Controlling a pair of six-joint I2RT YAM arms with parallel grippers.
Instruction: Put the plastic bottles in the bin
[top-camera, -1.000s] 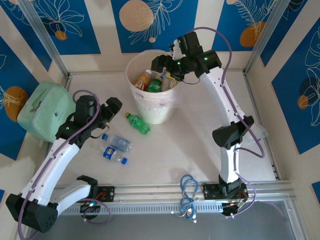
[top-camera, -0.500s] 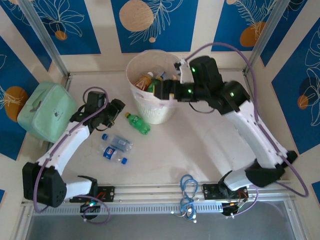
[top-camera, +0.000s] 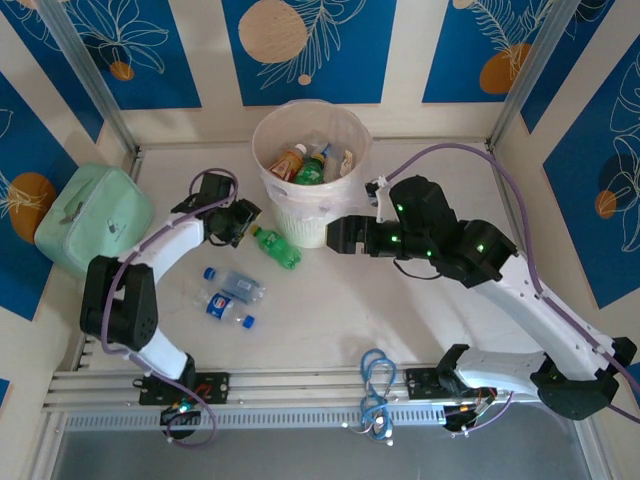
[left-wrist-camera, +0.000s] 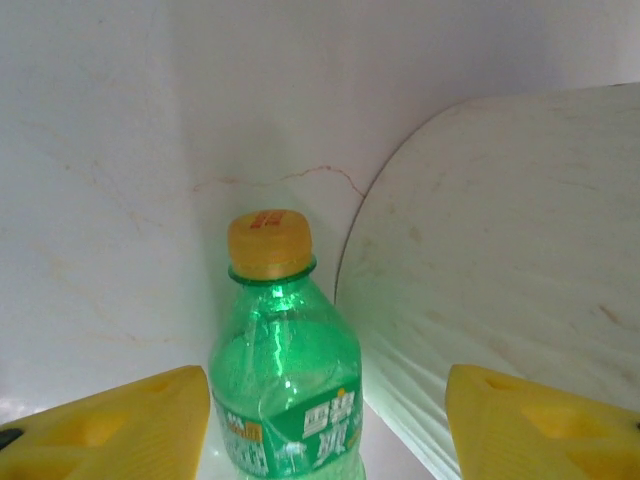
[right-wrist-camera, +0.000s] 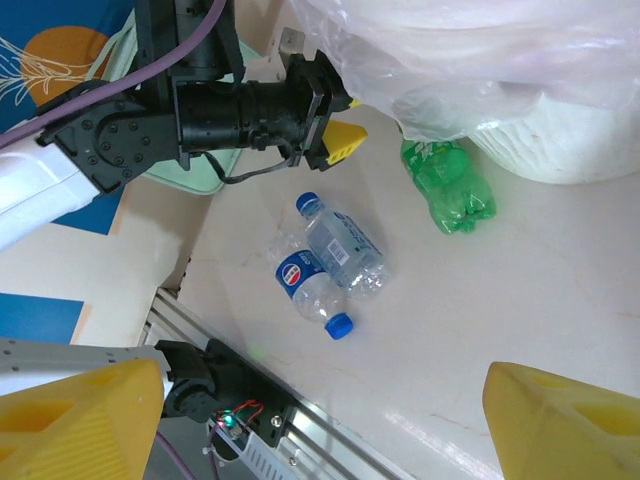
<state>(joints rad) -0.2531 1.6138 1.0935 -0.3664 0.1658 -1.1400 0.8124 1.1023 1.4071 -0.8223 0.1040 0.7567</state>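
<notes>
Nearing green bottle (left-wrist-camera: 285, 395): left gripper (left-wrist-camera: 322, 425).

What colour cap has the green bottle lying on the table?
Yellow cap; clearest in the left wrist view.

Left arm (top-camera: 165, 245) reaches forward, left gripper (top-camera: 246, 224) fingers apart. Right arm (top-camera: 520, 290) raised, right gripper (top-camera: 333, 236) spread wide.

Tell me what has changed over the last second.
The left gripper moved down towards the green bottle. Its open fingers now hang above the bottle, not yet gripping. The right gripper pulled back from over the bin to its right side, open and empty. The green bottle, the two clear bottles and the bottles in the bin lie as before.
</notes>
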